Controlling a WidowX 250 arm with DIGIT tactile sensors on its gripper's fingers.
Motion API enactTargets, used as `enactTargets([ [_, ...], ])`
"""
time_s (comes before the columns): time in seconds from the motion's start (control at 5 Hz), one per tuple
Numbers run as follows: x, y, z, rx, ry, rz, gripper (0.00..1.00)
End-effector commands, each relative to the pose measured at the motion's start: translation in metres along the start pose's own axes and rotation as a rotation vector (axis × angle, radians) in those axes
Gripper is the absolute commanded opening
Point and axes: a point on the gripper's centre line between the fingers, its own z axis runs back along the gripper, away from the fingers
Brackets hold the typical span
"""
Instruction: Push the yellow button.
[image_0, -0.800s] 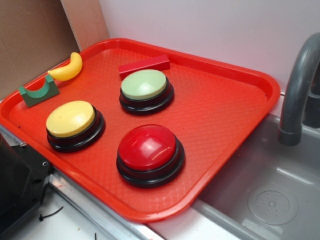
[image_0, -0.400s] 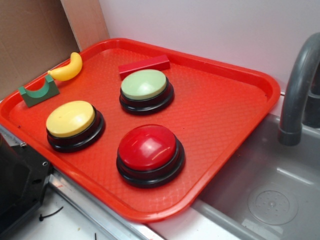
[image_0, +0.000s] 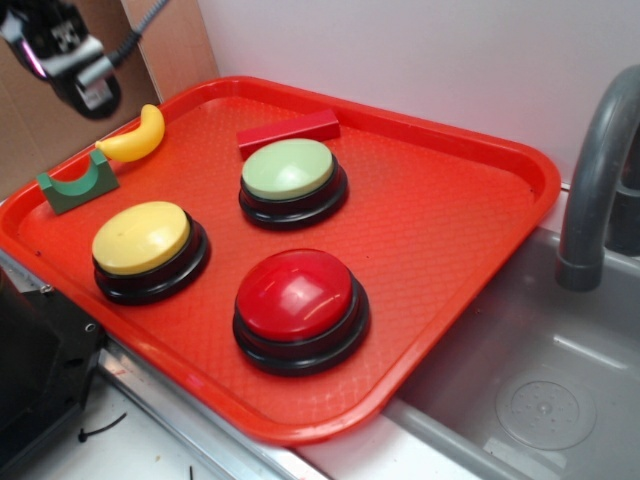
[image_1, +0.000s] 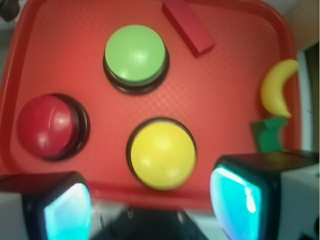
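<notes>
The yellow button (image_0: 141, 237) sits on its black ring at the front left of the red tray (image_0: 450, 230). In the wrist view the yellow button (image_1: 162, 154) lies just beyond the gap between my fingers. My gripper (image_0: 85, 85) hangs high at the far left corner, above the tray's edge and well up from the button. Seen from the wrist, the gripper (image_1: 150, 207) is open, its two teal-lit pads (image_1: 235, 197) wide apart with nothing between them.
A pale green button (image_0: 289, 169) and a red button (image_0: 298, 295) share the tray. A red block (image_0: 288, 131), a toy banana (image_0: 135, 138) and a green arch block (image_0: 77, 183) lie along the back. A grey sink (image_0: 540, 390) and faucet (image_0: 595, 170) stand to the right.
The gripper has come into the exterior view at the top left, where no arm showed before. The buttons and blocks have not moved.
</notes>
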Motion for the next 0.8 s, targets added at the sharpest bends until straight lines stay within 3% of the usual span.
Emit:
enactTargets([
  [0.0, -0.001, 0.01, -0.053, 0.052, 0.063, -0.058, 1.0],
  [0.6, -0.003, 0.007, -0.096, 0.093, 0.17, -0.096, 1.0],
])
